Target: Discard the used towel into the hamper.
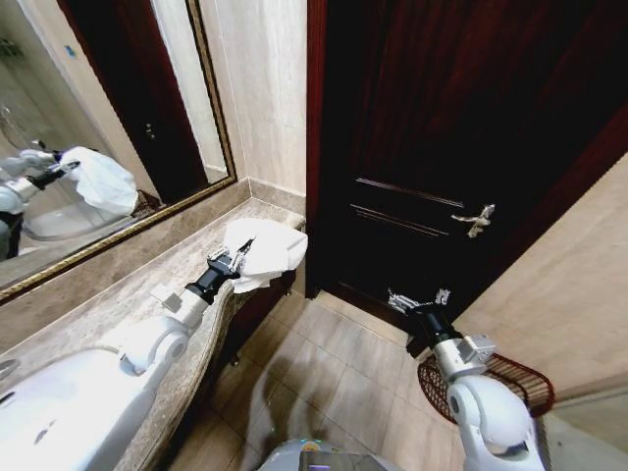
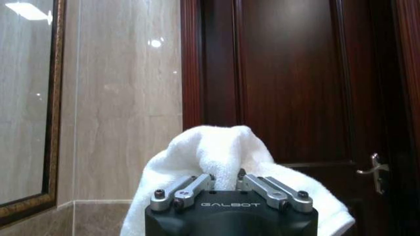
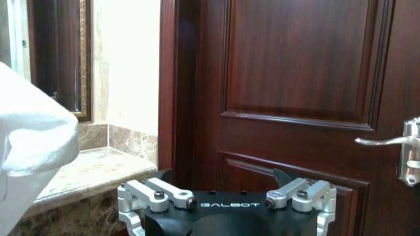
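Holding the towel (image 1: 263,250) clenched in your left tool (image 1: 232,261) above the bench (image 1: 147,270) end, you had soft, light cloth bunched mid-fold. Right tool (image 1: 417,298) hung released near the hamper (image 1: 520,378) on the floor.

A dark wooden door (image 1: 442,147) with a metal lever handle (image 1: 477,220) stands ahead. A framed mirror (image 1: 88,128) hangs above a marble counter (image 1: 118,285) holding a white basin (image 1: 49,412). Beige tiles (image 1: 334,383) cover the floor.
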You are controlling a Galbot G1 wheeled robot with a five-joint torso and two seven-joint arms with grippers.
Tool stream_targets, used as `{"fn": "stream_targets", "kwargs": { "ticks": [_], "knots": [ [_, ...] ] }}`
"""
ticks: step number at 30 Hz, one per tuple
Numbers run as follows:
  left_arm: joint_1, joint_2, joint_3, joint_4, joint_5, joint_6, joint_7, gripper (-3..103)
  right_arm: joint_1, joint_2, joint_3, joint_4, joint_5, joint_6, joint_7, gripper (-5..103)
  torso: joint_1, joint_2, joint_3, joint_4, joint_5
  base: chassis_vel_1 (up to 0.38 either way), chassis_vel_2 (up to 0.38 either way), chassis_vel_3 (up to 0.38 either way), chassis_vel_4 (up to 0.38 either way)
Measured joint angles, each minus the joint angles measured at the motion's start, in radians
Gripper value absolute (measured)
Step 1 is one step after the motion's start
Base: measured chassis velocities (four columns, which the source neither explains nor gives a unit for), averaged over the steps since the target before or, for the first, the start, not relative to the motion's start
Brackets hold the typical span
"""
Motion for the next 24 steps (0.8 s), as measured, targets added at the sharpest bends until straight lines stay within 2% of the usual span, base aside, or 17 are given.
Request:
{"fn": "stream_targets", "kwargs": {
  "ticks": [13, 24],
  "knots": [
    [0.004, -0.013, 0.011, -0.001, 0.028, 0.004, -0.008, 10, -0.004, 0.005, 0.0, 0.001, 0.0, 0.001, 0.008, 100, 0.0, 0.0, 0.0, 0.0002, 0.0001, -0.005, -0.007, -0.01, -0.005],
    [-0.001, -0.102, 0.017, 0.003, 0.059, 0.01, -0.021, 10, -0.008, 0.022, -0.003, 0.001, -0.007, 0.002, 0.008, 100, 0.0, 0.0, 0.0, 0.0002, 0.0001, -0.069, -0.058, -0.057, -0.061]
  ]
}}
